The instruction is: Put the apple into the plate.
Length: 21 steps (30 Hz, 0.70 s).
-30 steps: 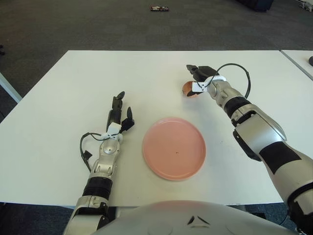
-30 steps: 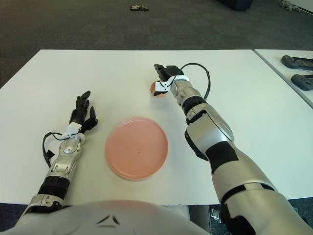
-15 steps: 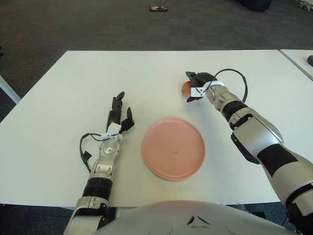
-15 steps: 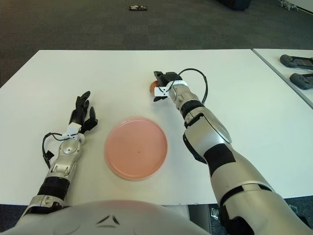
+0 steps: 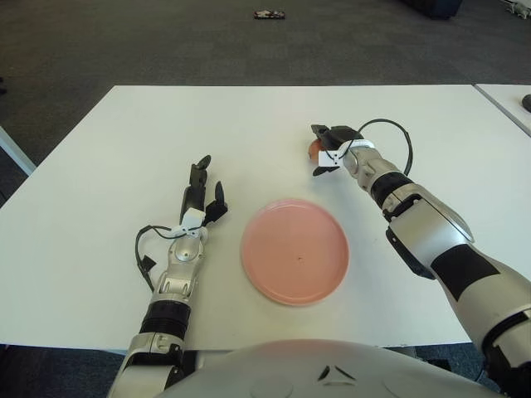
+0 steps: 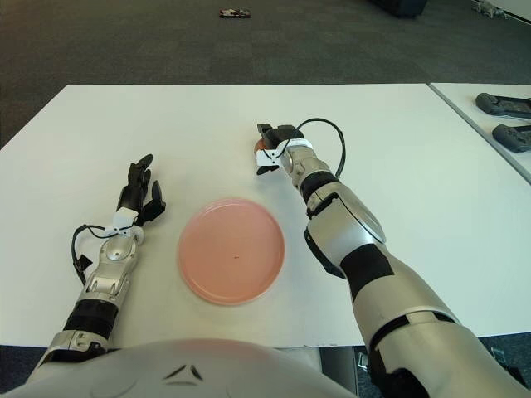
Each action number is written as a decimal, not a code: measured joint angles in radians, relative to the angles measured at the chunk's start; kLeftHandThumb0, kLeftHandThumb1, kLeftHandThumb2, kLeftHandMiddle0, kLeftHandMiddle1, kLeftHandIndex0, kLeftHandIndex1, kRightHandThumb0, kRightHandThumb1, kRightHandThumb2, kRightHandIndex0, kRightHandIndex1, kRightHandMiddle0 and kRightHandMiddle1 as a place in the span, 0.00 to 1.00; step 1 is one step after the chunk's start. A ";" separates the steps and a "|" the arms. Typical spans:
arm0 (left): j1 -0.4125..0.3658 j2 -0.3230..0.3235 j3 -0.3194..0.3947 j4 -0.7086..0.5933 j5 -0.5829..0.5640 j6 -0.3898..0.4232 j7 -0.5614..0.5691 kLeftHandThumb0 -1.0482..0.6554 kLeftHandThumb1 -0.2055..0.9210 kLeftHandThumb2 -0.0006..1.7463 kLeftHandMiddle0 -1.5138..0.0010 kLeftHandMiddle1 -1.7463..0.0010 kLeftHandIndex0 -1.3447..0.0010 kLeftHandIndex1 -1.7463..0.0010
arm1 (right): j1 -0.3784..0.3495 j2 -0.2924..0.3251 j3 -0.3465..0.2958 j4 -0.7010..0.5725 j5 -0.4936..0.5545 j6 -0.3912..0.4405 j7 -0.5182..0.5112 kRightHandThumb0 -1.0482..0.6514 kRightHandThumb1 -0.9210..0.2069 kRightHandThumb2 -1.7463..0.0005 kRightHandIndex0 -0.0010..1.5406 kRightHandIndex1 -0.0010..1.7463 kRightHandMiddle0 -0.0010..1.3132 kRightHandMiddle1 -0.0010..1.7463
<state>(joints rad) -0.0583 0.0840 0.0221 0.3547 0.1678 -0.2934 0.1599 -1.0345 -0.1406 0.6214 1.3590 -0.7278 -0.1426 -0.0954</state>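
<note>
The right hand (image 5: 328,148) is at the apple (image 5: 314,148) on the far side of the white bench (image 5: 99,166), its dark fingers still spread open around the fruit, so only a sliver of reddish skin shows at the hand's left edge. The apple is not yet lifted clear of the bench and still sits on it. The pink plate (image 5: 294,250) lies nearer the robot and a little to the left of the apple, well apart from it, with nothing in it. The left hand (image 5: 202,195) shows to the left of the plate, fingers spread and pointing away, holding nothing.

The step in hand looks like the grasp itself, with the carry not yet done. The next move calls for a firm grip, a lift, then a short sweep toward the robot and slightly left to bring the apple over the plate's middle before lowering and letting go.
</note>
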 measured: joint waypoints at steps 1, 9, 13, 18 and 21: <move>0.000 0.000 0.000 0.000 0.000 0.000 0.000 0.11 1.00 0.55 0.86 0.97 1.00 0.69 | 0.001 0.001 0.000 0.001 0.000 0.003 0.000 0.00 0.00 0.97 0.00 0.00 0.00 0.00; 0.001 0.000 0.000 0.001 0.000 -0.002 0.002 0.11 1.00 0.54 0.86 0.97 1.00 0.69 | 0.005 0.012 -0.004 0.008 0.000 0.024 -0.002 0.00 0.00 0.97 0.00 0.00 0.00 0.00; 0.004 -0.001 0.000 0.000 -0.001 -0.005 0.002 0.11 1.00 0.54 0.86 0.97 1.00 0.70 | 0.005 0.014 -0.008 0.009 0.001 0.031 -0.002 0.00 0.00 0.96 0.00 0.00 0.00 0.00; 0.009 -0.005 0.000 -0.001 -0.001 -0.009 0.005 0.11 1.00 0.54 0.86 0.97 1.00 0.69 | 0.005 0.020 -0.013 0.011 0.002 0.039 -0.008 0.00 0.00 0.96 0.00 0.00 0.00 0.00; 0.011 -0.007 0.000 -0.001 -0.001 -0.011 0.010 0.11 1.00 0.53 0.86 0.97 1.00 0.68 | 0.005 0.024 -0.014 0.012 0.002 0.040 -0.011 0.00 0.00 0.96 0.00 0.00 0.00 0.00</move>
<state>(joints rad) -0.0475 0.0775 0.0222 0.3536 0.1671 -0.3041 0.1700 -1.0298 -0.1167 0.6071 1.3707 -0.7259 -0.1026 -0.1059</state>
